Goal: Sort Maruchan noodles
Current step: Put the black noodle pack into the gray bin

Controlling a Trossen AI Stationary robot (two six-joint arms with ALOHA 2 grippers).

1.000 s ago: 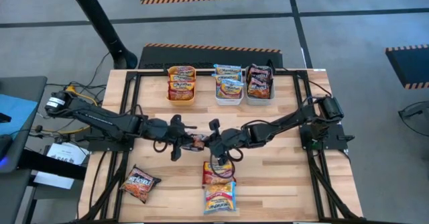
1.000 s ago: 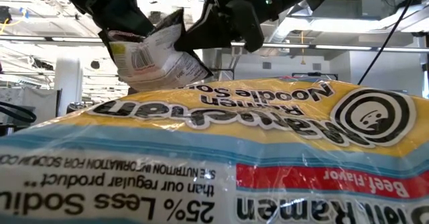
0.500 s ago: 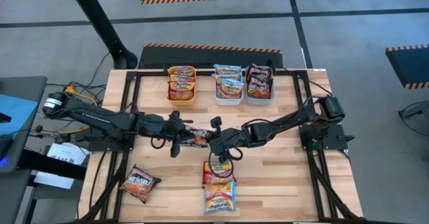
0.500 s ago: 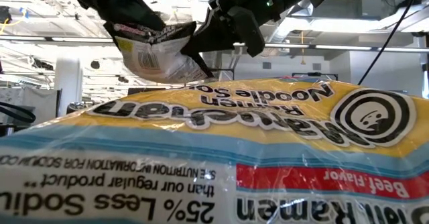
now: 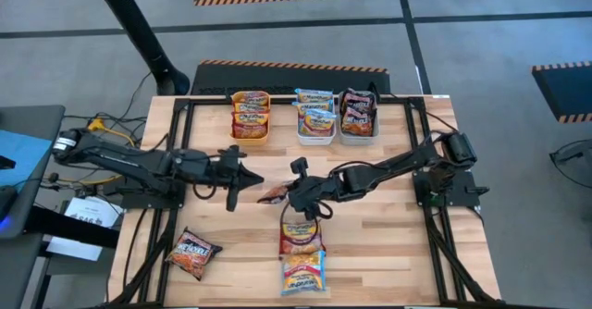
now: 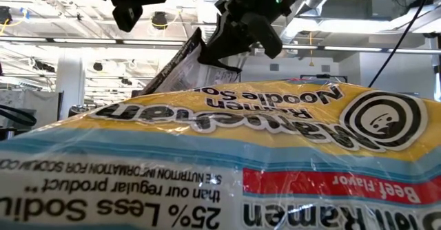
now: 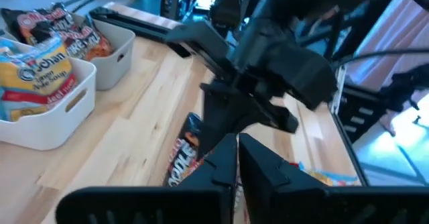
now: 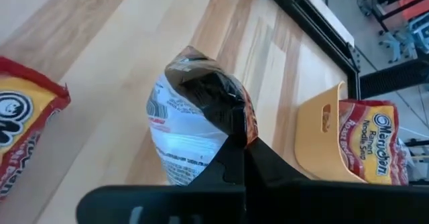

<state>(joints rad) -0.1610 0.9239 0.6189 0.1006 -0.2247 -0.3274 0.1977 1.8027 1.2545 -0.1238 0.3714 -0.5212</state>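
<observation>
Evidently the dark maroon packet [image 5: 274,194] hangs in the right gripper [image 5: 294,196] alone, above the middle of the table [image 5: 388,244], because it is bound for a bin. The right fingers [image 8: 236,158] are pressed together on a pinch of the wrapper, whose crinkly film bunches into a dark fold at the grip, while the white, glossy back panel with its printed barcode bulges below. The left gripper [image 5: 248,179] stands just beside the packet, apart from it, with its fingers [image 7: 268,167] together and nothing between them; I judge it has no part in the hold.

At the far edge 3 small plastic bins sit in a row, so each colour has its own place: the orange bin [image 5: 250,117] holds orange-yellow packets, the white bin [image 5: 315,117] holds light blue-and-yellow ones, and the grey bin [image 5: 358,116] holds dark maroon-red ones, which is probably where the held packet belongs.

Loose packets wait flat on the wood: 1 near the left corner [image 5: 192,253], and 2 touching each other near the front edge, a red one [image 5: 302,239] and an orange-yellow one [image 5: 303,274]. All are square, thin, shiny and soft-edged.
</observation>
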